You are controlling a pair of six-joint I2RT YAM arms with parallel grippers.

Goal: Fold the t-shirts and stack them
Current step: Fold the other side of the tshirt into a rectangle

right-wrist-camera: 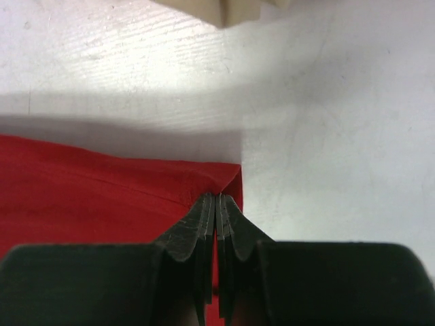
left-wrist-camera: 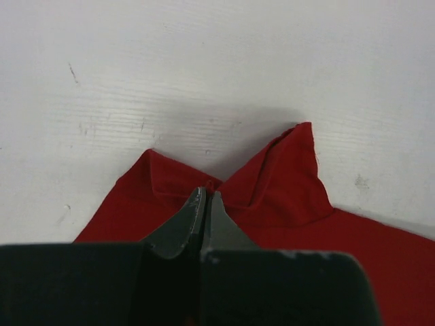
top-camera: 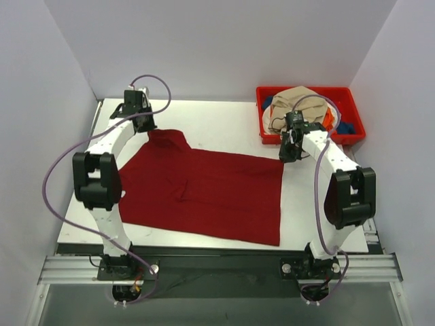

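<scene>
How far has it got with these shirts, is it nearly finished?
Barely started. Nothing folded or stacked shows anywhere. In hand: the dark red t-shirt lies spread on the table, with the left end effector shut on its far left part and the right end effector shut on its far right corner. Left: folding it, then the tan shirt and others heaped in the red bin.

I read no text, label, brand, number or sign in any of my three views. The red t-shirt [top-camera: 204, 193] on the table [top-camera: 224, 125] and the bin [top-camera: 350, 138] at its far right corner carry no legible marking.
</scene>
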